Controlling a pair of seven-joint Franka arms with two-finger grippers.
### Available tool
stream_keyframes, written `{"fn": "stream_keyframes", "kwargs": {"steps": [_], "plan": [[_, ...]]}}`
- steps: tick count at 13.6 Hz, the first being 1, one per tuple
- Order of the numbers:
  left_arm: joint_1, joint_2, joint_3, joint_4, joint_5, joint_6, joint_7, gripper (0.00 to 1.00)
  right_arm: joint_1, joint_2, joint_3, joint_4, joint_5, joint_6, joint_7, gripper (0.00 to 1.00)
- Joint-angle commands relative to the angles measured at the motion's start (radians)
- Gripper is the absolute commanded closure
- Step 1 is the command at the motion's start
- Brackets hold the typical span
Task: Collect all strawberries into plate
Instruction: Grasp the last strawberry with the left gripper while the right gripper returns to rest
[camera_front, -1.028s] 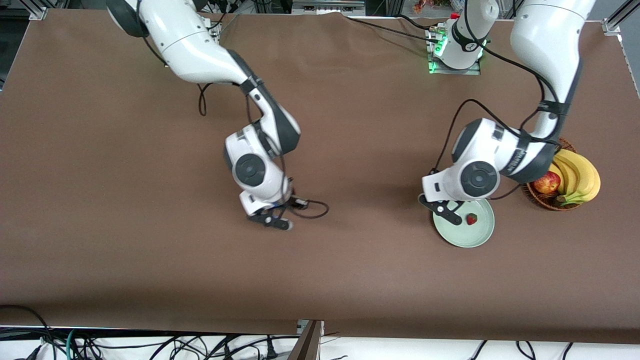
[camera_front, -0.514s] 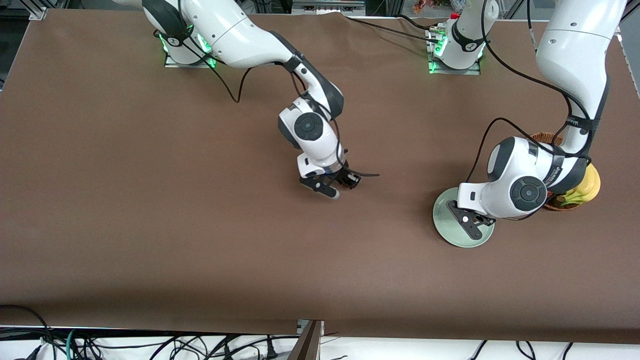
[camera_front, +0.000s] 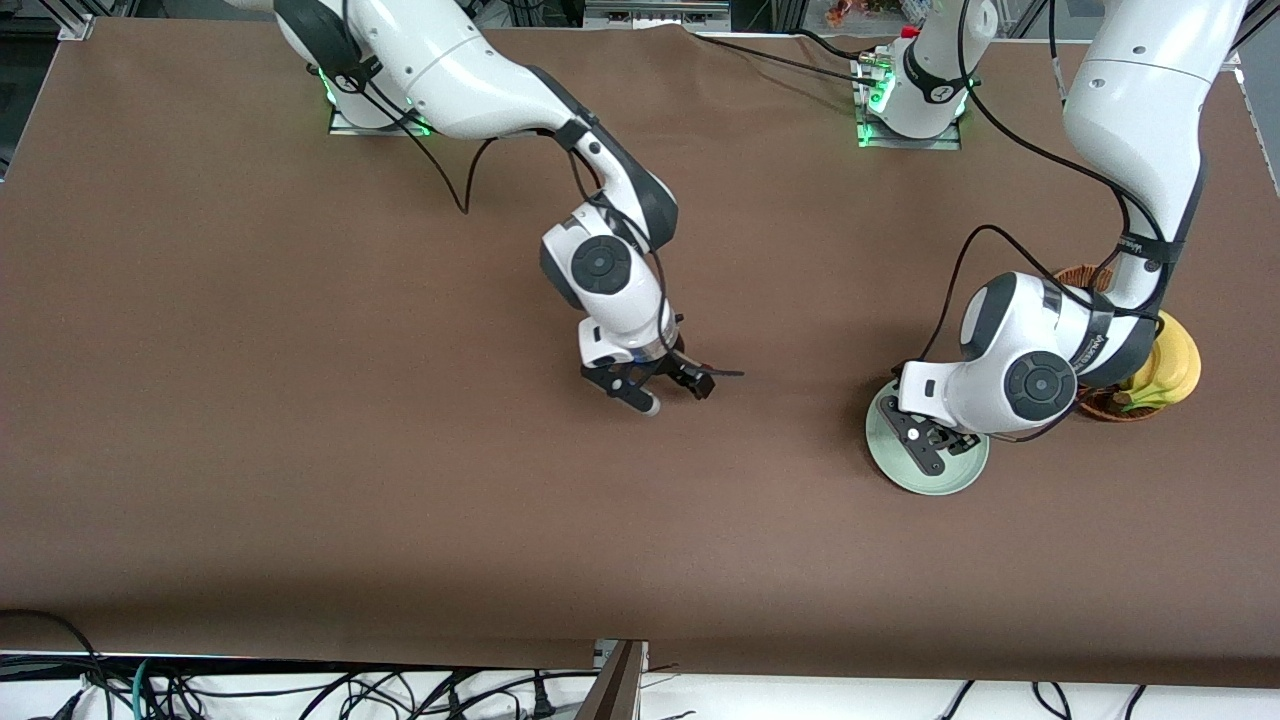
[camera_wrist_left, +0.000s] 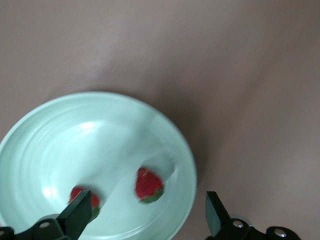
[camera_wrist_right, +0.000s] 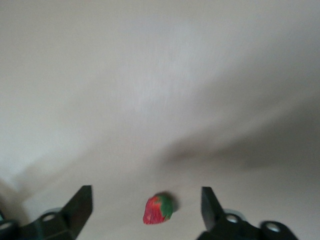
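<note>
The pale green plate (camera_front: 905, 478) sits near the left arm's end of the table. My left gripper (camera_front: 945, 450) hangs low over it, open with nothing between its fingers. In the left wrist view the plate (camera_wrist_left: 100, 135) holds two strawberries: one (camera_wrist_left: 148, 185) lies between the open fingers of the left gripper (camera_wrist_left: 146, 217), the other (camera_wrist_left: 80, 196) is partly hidden by a fingertip. My right gripper (camera_front: 672, 395) is open over mid-table. Another strawberry (camera_wrist_right: 158, 209) lies on the tabletop between the fingers of the right gripper (camera_wrist_right: 146, 206), touching neither. The front view shows no strawberry.
A brown wicker basket (camera_front: 1100, 405) with bananas (camera_front: 1175, 368) stands beside the plate, toward the left arm's end of the table, partly covered by the left arm. Cables trail from both wrists.
Both grippers have gone from shut to open. The right arm moved toward the plate's end of the table. The left gripper shifted over the plate, which now holds two strawberries instead of one.
</note>
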Motion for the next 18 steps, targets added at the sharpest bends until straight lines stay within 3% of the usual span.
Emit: {"fn": "stream_keyframes", "kwargs": {"steps": [1, 4, 6, 10, 12, 15, 18], "plan": [[0.002, -0.033, -0.052, -0.019, -0.015, -0.035, -0.149, 0.0, -0.09, -0.111, 0.003, -0.029, -0.001, -0.162, -0.187, 0.0], [-0.012, -0.029, -0.139, -0.019, -0.015, -0.046, -0.55, 0.0, -0.201, -0.203, -0.017, -0.029, -0.003, -0.356, -0.259, 0.0], [-0.079, -0.019, -0.158, -0.018, -0.015, -0.04, -0.843, 0.0, -0.248, -0.31, -0.038, -0.061, 0.0, -0.516, -0.42, 0.0], [-0.215, 0.053, -0.156, -0.001, -0.003, 0.076, -1.302, 0.0, -0.273, -0.553, -0.187, -0.169, 0.008, -0.717, -0.816, 0.0], [-0.265, 0.085, -0.152, -0.003, -0.002, 0.155, -1.465, 0.0, -0.273, -0.658, -0.227, -0.212, 0.004, -0.806, -0.894, 0.0], [-0.305, 0.108, -0.14, -0.001, 0.005, 0.226, -1.613, 0.0, -0.272, -0.829, -0.236, -0.353, -0.018, -0.807, -0.916, 0.0], [-0.348, 0.119, -0.095, -0.003, 0.084, 0.313, -1.615, 0.0, -0.273, -0.857, -0.232, -0.384, -0.061, -0.796, -0.945, 0.0]]}}
